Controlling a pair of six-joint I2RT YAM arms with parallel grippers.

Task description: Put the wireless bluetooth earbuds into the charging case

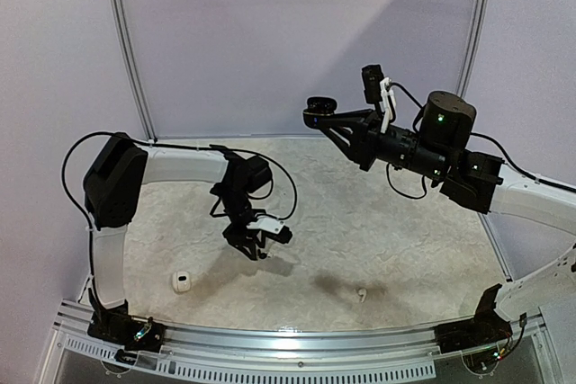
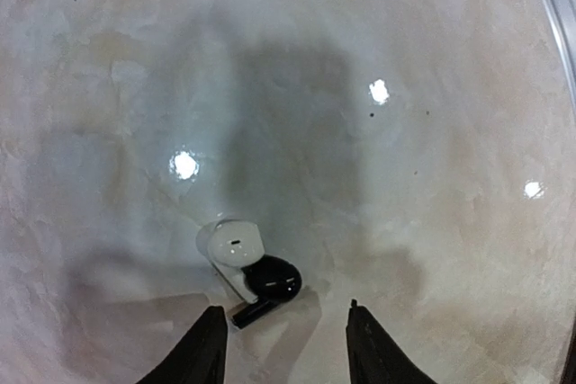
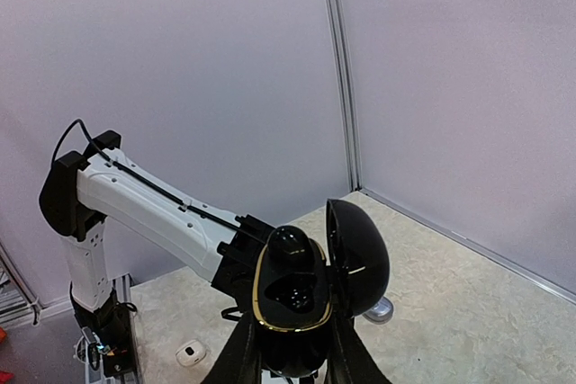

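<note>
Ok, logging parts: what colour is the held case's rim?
Gold rim on black case; clearest in right wrist view.

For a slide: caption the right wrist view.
Right gripper holds the open black charging case up, left arm behind.

- Black earbud (image 2: 273, 279) and white earbud (image 2: 229, 245), just ahead of the left pincer (image 2: 284, 308).
- Glossy black charging case (image 3: 290, 287), gold-rimmed, within the right pincer (image 3: 295, 325).
- Table (image 2: 432, 222): mottled beige marbling.

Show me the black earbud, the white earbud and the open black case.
black earbud (image 2: 273, 278), left wrist view, on its rounded body.
white earbud (image 2: 231, 245), left wrist view, on its rounded body.
open black case (image 3: 292, 292), right wrist view, on its gold-rimmed base.
</note>
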